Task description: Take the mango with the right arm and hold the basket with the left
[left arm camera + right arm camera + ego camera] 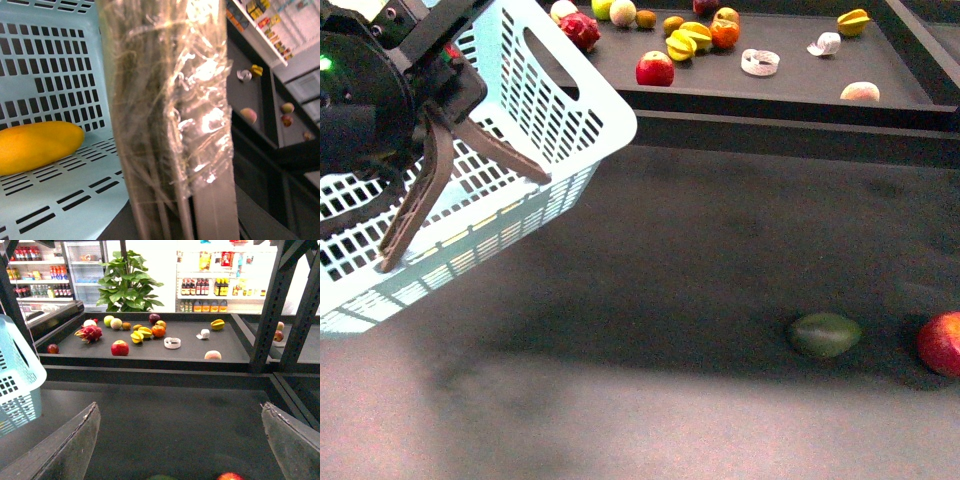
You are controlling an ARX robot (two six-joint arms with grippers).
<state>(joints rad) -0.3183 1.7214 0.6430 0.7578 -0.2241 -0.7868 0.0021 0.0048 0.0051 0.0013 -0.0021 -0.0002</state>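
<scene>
Shop shelves with bottles, a drinks fridge and a big leafy plant (131,282) fill the background in the right wrist view, so it looks like a mock grocery store. Only the wrist views show the room; the front view just gets the dark grey table (700,260) and, at 12 o'clock, a raised dark tray (790,85) scattered with fruit: a red apple (655,69), a dragon fruit (580,30), some star fruit (686,42) and an orange (725,32).

Front view has the basket (535,110) tipped up at about 10 o'clock, lifted off the table, with the left gripper (435,85) up against its handle (420,195). You can't see the mango from there at all. The left wrist view is the one that shows it: the mango (37,146) is lying on the slotted floor of the basket, right next to the tape-wrapped handle that fills the middle of the shot. The fingers themselves are visible in the front view, but I can't tell how the left gripper's jaws stand.

The right gripper (182,440) is spread wide with nothing between its fingers (70,450), hanging over the table well apart from the basket and the mango. A dark green fruit (825,334) and another apple (942,343) sit on the table at 4 o'clock in the front view, just peeking in at the edge of the right wrist view.
</scene>
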